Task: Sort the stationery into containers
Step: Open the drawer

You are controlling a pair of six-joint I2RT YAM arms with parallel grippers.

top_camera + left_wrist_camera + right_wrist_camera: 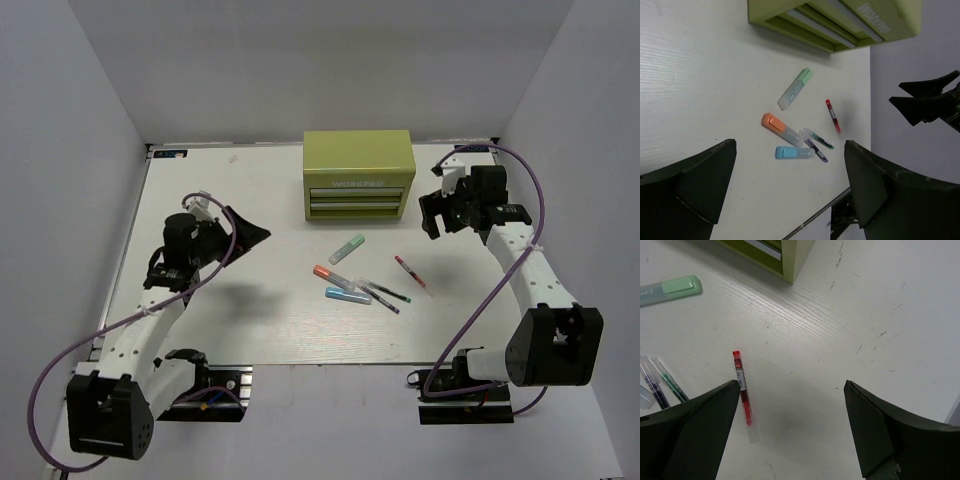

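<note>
The lime-green toolbox (359, 174) stands at the table's back centre, both front drawers (358, 197) closed. In front of it lie a mint-green highlighter (347, 248), an orange-capped highlighter (334, 277), a light-blue highlighter (347, 295), two thin dark pens (384, 293) and a thin red pen (411, 274). My left gripper (247, 236) is open and empty, left of the pens. My right gripper (437, 214) is open and empty, right of the toolbox. The right wrist view shows the red pen (742, 388) by its left finger (690, 435). The left wrist view shows the pens (797, 141).
White walls enclose the table on the left, back and right. The table's near edge (330, 366) lies just behind both arm bases. The right arm's purple cable (540, 200) loops above it.
</note>
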